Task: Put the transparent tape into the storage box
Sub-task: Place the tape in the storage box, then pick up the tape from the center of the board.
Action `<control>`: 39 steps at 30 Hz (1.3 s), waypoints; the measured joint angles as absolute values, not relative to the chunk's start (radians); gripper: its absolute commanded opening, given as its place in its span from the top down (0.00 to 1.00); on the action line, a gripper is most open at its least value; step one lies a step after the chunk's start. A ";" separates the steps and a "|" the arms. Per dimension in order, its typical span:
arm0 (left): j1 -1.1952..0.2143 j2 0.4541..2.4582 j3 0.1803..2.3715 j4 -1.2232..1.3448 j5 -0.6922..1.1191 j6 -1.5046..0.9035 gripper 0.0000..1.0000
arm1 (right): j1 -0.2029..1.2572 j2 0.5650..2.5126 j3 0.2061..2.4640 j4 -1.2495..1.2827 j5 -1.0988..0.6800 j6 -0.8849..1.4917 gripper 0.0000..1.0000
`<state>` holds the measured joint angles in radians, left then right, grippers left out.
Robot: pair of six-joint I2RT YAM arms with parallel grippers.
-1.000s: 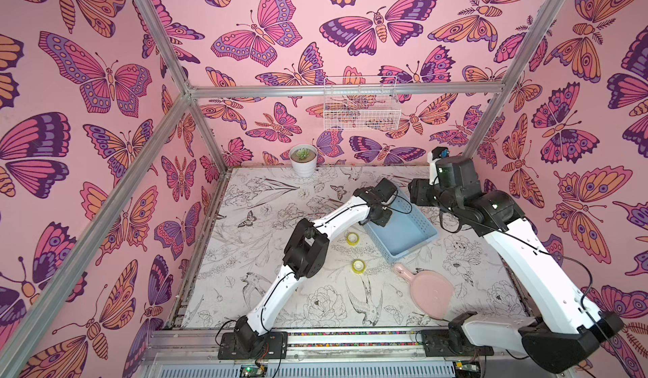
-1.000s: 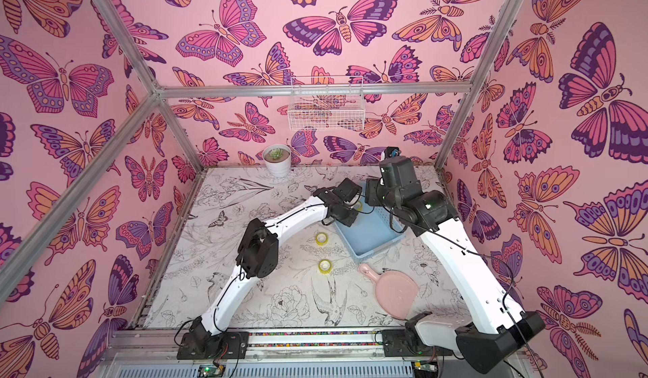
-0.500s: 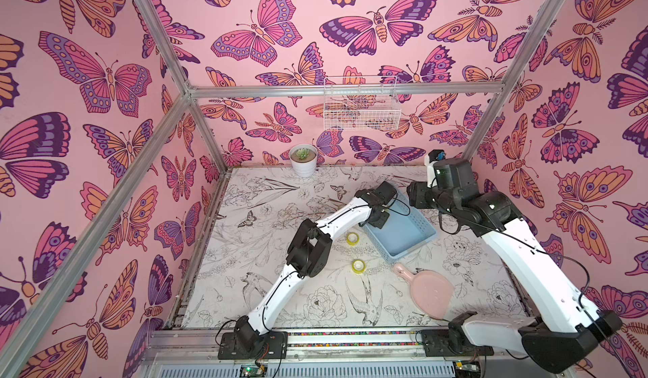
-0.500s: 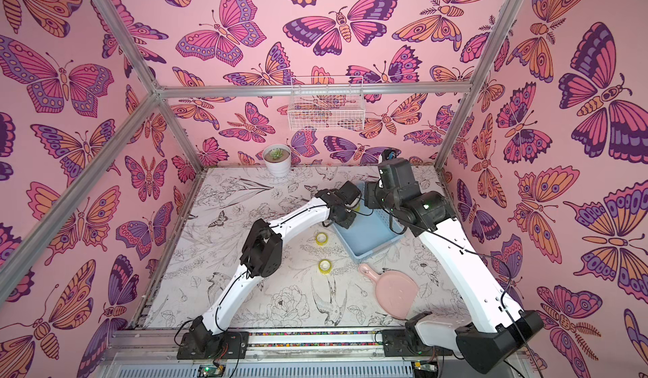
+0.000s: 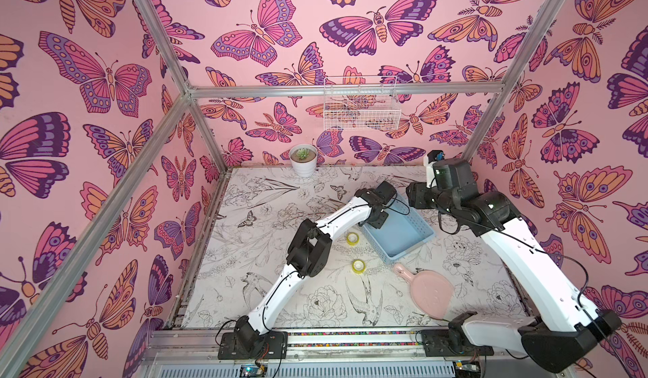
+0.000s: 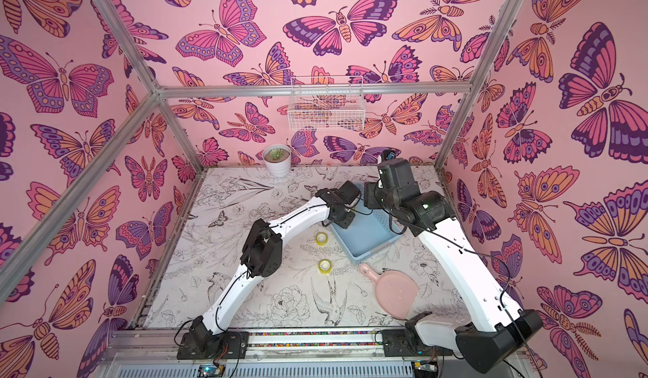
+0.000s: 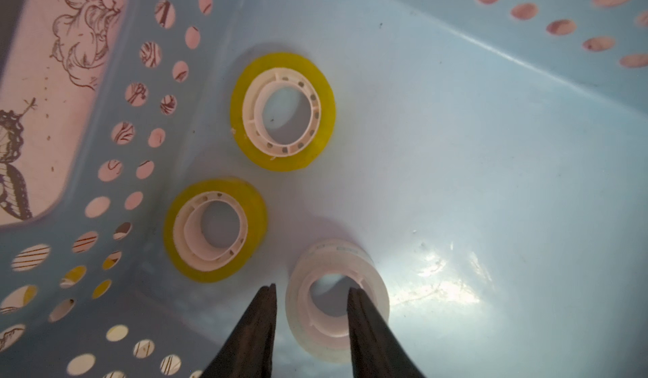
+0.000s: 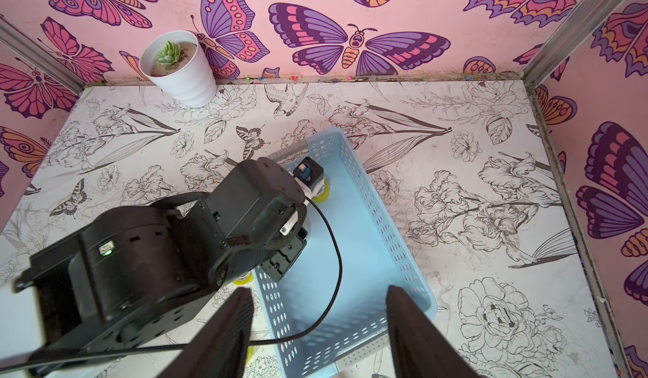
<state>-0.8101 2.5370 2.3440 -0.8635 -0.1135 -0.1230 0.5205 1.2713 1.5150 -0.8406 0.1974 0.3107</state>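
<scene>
The transparent tape (image 7: pixel 333 253), a whitish roll, lies on the floor of the light blue storage box (image 7: pixel 456 148). My left gripper (image 7: pixel 312 287) hangs open right over it. One finger is outside the roll with a gap, the other over its hole. Two yellow tape rolls (image 7: pixel 294 162) (image 7: pixel 210 274) lie in the same corner of the box. In both top views the left gripper (image 5: pixel 380 218) (image 6: pixel 345 220) reaches into the far end of the box (image 5: pixel 403 232) (image 6: pixel 368 236). My right gripper (image 8: pixel 318 288) is open above the box (image 8: pixel 382 211) and holds nothing.
Two more yellow rolls (image 5: pixel 351 238) (image 5: pixel 358 265) lie on the table left of the box. A pink dustpan (image 5: pixel 426 294) lies in front of it. A white plant pot (image 5: pixel 303 159) stands at the back wall, under a white wire basket (image 5: pixel 361 108).
My left gripper has opened off the whitish roll inside the box. Both arms have hardly moved.
</scene>
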 measured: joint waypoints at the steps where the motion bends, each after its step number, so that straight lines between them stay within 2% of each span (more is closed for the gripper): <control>1: -0.810 2.537 2.349 -0.865 -0.113 -0.123 0.59 | 0.520 1.271 1.515 -0.840 0.197 0.311 0.35; 10: -0.810 2.525 2.378 -0.867 -0.154 -0.132 0.58 | 0.519 1.291 1.515 -0.838 0.172 0.310 0.35; 14: -0.801 2.443 2.332 -0.868 -0.201 -0.149 0.58 | 0.519 1.339 1.532 -0.838 0.118 0.307 0.35; 20: -0.714 2.146 2.099 -0.855 -0.234 -0.212 0.58 | 0.531 1.433 1.537 -0.836 -0.006 0.281 0.36; 26: -0.568 1.861 1.785 -0.815 -0.274 -0.289 0.58 | 0.629 1.542 1.541 -0.865 -0.063 0.239 0.38; 33: -0.475 1.631 1.488 -0.785 -0.286 -0.361 0.57 | 0.761 1.742 1.559 -0.863 -0.099 0.212 0.40; 39: -0.458 1.482 1.373 -0.747 -0.286 -0.400 0.57 | 0.828 1.927 1.621 -0.847 -0.111 0.188 0.41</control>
<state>-0.4583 1.4818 1.3731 -0.7471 -0.2855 -0.3996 0.8276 1.9266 1.6211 -0.8474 -0.1108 0.1883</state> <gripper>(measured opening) 0.427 0.590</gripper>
